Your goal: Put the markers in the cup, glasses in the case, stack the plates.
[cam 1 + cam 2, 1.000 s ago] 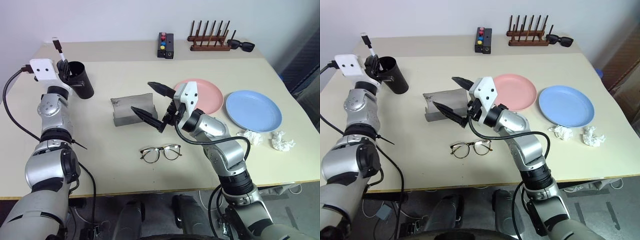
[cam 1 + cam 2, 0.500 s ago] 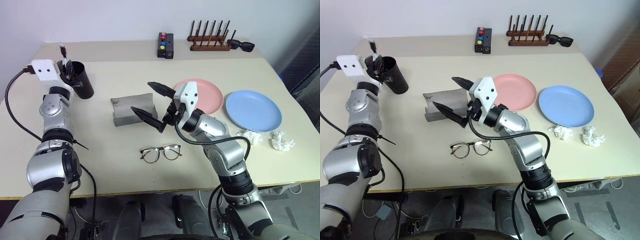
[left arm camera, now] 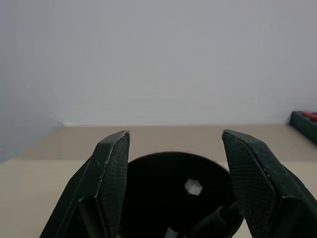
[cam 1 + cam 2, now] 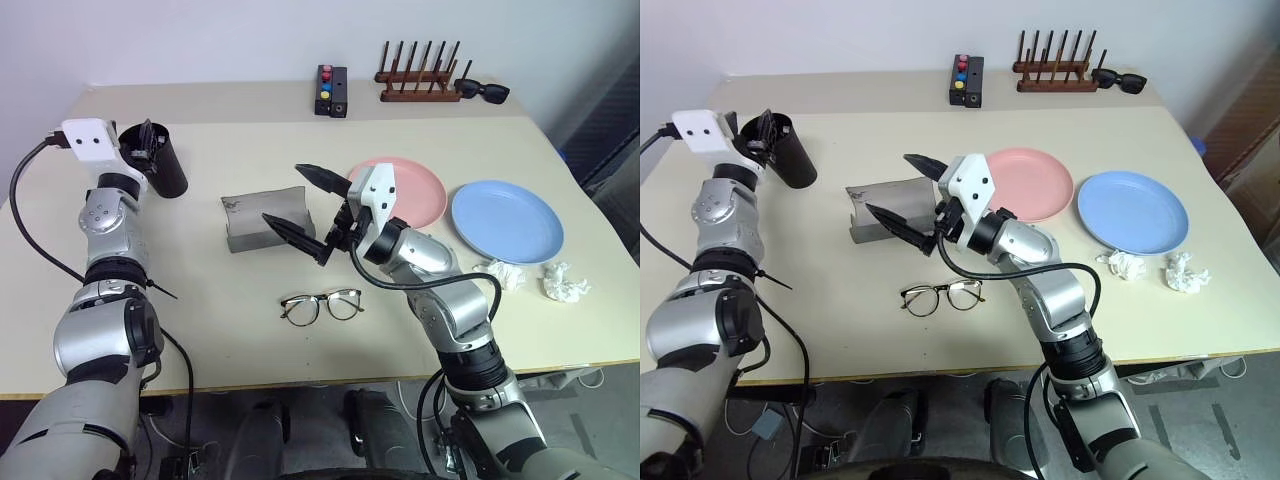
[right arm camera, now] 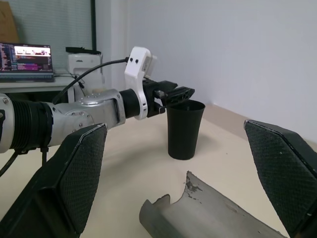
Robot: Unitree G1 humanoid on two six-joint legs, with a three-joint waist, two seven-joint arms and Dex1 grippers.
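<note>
At the far left of the beige table (image 4: 200, 320), the left gripper (image 4: 137, 142) is hovering right over the rim of the black cup (image 4: 165, 166), its two fingers standing apart with nothing between them; the left wrist view is looking down between them into the cup's mouth, where a dark marker (image 3: 210, 222) is lying against the inner wall. Further right, the grey glasses case (image 4: 262, 220) is lying open on the table, and the right gripper (image 4: 308, 210) is hanging just above its right end with its jaws spread wide and empty. The clear-lens glasses (image 4: 321, 306) are resting on the table nearer the robot, below that gripper and apart from the case. To the right, the salmon pink plate (image 4: 415, 195) and the light blue plate (image 4: 508, 221) are sitting side by side, unstacked. Two crumpled paper wads (image 4: 563, 283) are lying near the blue plate. Along the far edge, a button box (image 4: 331, 90), a wooden rack (image 4: 418, 78) and black sunglasses (image 4: 484, 91) are standing.
</note>
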